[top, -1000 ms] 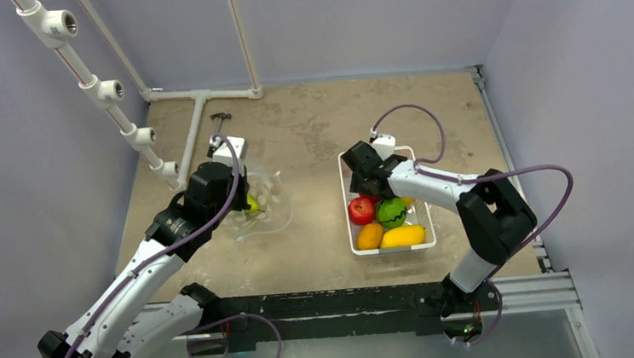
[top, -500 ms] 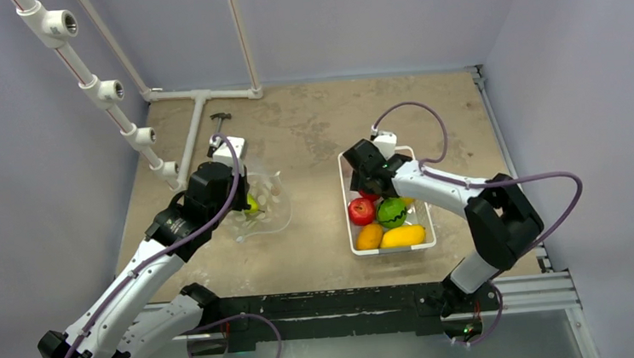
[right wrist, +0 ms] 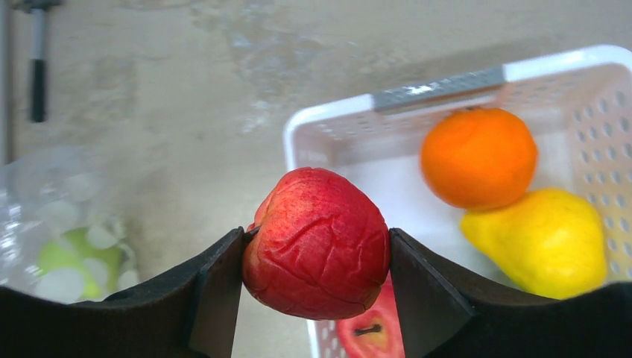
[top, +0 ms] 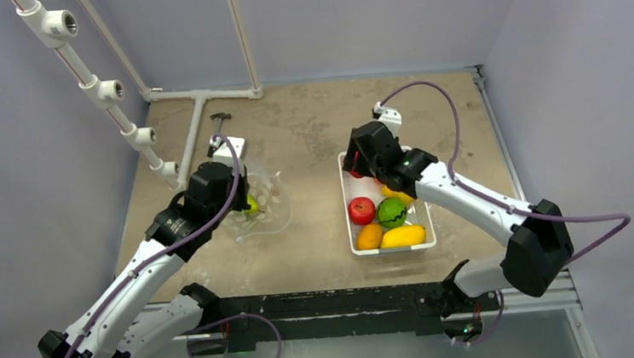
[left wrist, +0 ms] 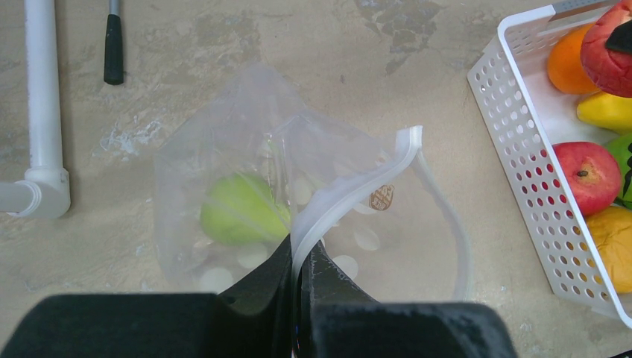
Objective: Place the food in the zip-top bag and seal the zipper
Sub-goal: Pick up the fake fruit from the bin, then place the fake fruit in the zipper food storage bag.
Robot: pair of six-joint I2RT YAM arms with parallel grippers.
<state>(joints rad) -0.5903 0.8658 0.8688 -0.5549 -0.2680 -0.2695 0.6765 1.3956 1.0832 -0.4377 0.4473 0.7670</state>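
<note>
The zip-top bag [top: 266, 207] lies left of centre, its mouth held open. A green fruit [left wrist: 240, 210] sits inside it. My left gripper [left wrist: 302, 257] is shut on the zipper [left wrist: 350, 194], pinching the near lip. My right gripper [right wrist: 317, 250] is shut on a wrinkled red fruit [right wrist: 317, 242] and holds it above the far left corner of the white basket [right wrist: 440, 86]. In the top view this gripper [top: 359, 167] is over the basket's far end. The basket [top: 349, 224] holds a red apple [top: 361, 210], a green fruit [top: 391, 212], an orange [right wrist: 478, 156], a yellow pear [right wrist: 548, 239] and two orange-yellow fruits [top: 403, 236].
White pipes with fittings [top: 102, 93] run along the left and far side of the table. A small black-handled tool [top: 221, 118] lies beyond the bag. The basket's perforated wall [left wrist: 522, 149] stands right of the bag, with bare tabletop between them.
My right gripper has risen out of the basket with the red fruit and moved toward the basket's far left corner. The left arm and the bag have not moved.
</note>
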